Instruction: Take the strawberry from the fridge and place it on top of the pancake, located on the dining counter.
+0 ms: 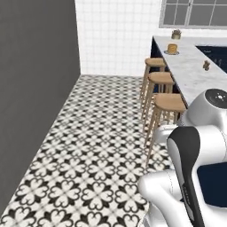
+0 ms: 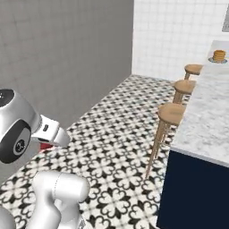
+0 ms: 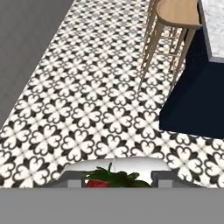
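The strawberry sits between my two fingertips at the bottom of the hand view, red flesh low down with its green leaves spreading over the top. My gripper is clamped on it, one finger on each side pressing against the fruit. In the right base view a speck of red peeks out just under my wrist, low on my left side.

Below my hand lies the black-and-white patterned floor, well apart from the berry. Ahead of my hand and to its right stands the nearest wooden stool, and just beside it the navy base of the dining counter, with the marble top running away from me along that side. Three stools line up against it.

The pancake rests on its pale plate far ahead of my hand, near the far end of the counter top; from the right base view it shows too. Two small brown shakers stand on the marble nearer to me than the plate. A grey wall runs along my left.
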Controlling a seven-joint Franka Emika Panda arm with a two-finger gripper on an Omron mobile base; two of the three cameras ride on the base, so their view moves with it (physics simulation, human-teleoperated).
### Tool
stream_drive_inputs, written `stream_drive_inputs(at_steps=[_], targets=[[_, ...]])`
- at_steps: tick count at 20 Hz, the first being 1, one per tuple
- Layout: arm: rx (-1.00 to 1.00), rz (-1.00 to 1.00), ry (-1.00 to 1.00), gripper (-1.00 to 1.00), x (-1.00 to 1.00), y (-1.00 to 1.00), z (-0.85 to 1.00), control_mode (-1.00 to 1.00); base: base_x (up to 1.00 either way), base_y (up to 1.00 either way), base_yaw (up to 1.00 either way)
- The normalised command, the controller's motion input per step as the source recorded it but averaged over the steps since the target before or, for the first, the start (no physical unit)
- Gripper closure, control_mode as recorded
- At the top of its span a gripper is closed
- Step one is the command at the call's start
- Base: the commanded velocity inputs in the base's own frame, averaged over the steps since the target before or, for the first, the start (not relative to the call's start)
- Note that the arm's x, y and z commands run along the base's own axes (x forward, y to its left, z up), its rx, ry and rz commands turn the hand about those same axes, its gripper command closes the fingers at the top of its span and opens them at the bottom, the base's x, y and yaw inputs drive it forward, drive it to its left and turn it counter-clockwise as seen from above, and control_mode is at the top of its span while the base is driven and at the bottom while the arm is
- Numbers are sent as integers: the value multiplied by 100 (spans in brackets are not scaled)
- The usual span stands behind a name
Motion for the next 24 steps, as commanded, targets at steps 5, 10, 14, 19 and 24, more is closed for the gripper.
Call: stream_drive_inputs(at_steps=[5, 10, 14, 19, 24], targets=[[0, 0, 0, 100, 0, 0, 0, 100, 100, 100, -50], [0, 0, 0, 100, 0, 0, 0, 100, 99, 100, -48], [0, 0, 0, 100, 0, 0, 0, 100, 100, 100, -42], [0, 0, 0, 100, 0, 0, 0, 100, 100, 100, -40], [0, 0, 0, 100, 0, 0, 0, 100, 100, 100, -40]])
